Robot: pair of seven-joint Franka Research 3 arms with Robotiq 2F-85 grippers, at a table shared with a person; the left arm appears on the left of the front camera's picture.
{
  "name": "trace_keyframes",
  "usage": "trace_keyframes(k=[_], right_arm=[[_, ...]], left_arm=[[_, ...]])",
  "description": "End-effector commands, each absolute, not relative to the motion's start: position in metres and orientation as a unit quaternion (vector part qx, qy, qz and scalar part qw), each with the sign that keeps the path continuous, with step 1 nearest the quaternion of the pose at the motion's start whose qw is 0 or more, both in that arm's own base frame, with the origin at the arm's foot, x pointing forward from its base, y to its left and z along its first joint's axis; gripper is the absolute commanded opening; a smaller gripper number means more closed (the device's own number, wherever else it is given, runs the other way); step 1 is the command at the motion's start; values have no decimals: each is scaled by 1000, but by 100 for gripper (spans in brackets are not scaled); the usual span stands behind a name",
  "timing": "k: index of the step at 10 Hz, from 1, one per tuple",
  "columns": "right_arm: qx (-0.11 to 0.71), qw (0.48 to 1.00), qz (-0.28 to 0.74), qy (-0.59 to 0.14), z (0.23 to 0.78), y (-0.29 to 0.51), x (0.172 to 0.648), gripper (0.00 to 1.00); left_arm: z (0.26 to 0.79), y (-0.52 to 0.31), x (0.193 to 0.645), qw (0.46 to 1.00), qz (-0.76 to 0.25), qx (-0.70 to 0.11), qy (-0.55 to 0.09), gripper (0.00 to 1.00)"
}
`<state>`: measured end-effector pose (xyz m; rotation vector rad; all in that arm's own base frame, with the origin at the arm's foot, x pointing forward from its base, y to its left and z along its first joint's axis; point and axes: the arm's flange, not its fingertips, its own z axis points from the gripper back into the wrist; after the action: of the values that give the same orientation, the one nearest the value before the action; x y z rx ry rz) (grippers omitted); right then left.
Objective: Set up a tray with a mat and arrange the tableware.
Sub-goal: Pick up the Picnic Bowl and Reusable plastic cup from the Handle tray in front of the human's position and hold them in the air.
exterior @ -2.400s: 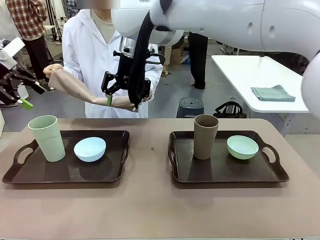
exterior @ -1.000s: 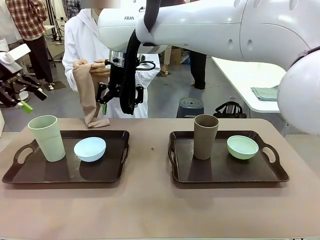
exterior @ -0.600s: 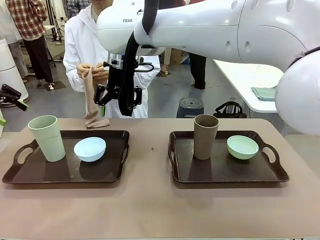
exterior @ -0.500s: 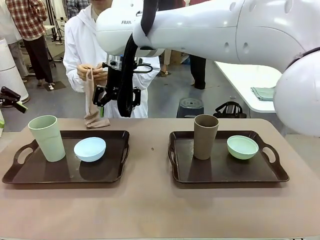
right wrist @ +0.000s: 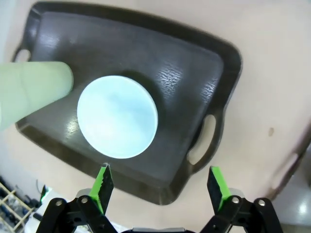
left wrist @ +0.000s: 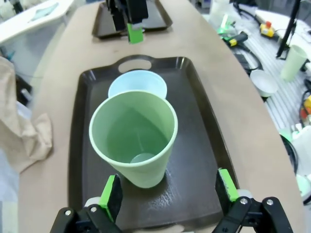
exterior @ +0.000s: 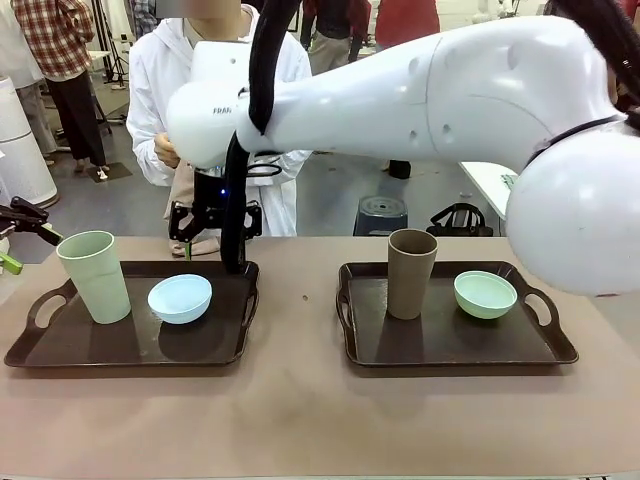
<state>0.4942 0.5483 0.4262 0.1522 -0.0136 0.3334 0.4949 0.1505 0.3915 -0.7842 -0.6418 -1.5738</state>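
Two dark trays sit on the tan table. The left tray (exterior: 130, 345) holds a pale green cup (exterior: 93, 275) and a light blue bowl (exterior: 180, 298). The right tray (exterior: 450, 345) holds a brown cup (exterior: 411, 272) and a mint bowl (exterior: 485, 294). My right gripper (exterior: 212, 248) reaches across, open, above the left tray's far edge. From its wrist I look down on the blue bowl (right wrist: 117, 116), jaws (right wrist: 158, 182) empty. My left gripper (left wrist: 169, 191) is open just before the green cup (left wrist: 133, 141). The person holds a beige mat (left wrist: 22, 136) beyond the tray.
The person in a white coat (exterior: 160, 90) stands at the far side, close behind my right gripper. A black stool (exterior: 380, 213) and a bag (exterior: 462, 218) are on the floor beyond. Bare tabletop lies between the trays and along the near edge.
My right arm has dropped lower and a little left, down over the left tray's far edge. The person's mat is now lower and mostly behind that gripper.
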Motion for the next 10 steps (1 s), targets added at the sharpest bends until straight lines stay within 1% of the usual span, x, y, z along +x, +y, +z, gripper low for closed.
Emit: trace_keyframes(k=[1,2,3,5,7,10], right_arm=[[50,990,133,-22,429,555,498,100],[57,987,147,-31,437,550,496,100],[67,985,157,-9,421,549,494,100],[66,986,154,-13,424,548,495,100],[81,991,109,-9,406,554,500,100],[103,990,92,-21,392,557,504,100]], left_arm=[[384,143,493,611,-659,-338,-280,100],[389,145,493,611,-658,-343,-276,100],[387,149,495,597,-674,-339,-273,100],[385,147,494,601,-670,-342,-270,100],[374,135,503,621,-650,-337,-279,100],[357,130,507,632,-639,-337,-281,100]])
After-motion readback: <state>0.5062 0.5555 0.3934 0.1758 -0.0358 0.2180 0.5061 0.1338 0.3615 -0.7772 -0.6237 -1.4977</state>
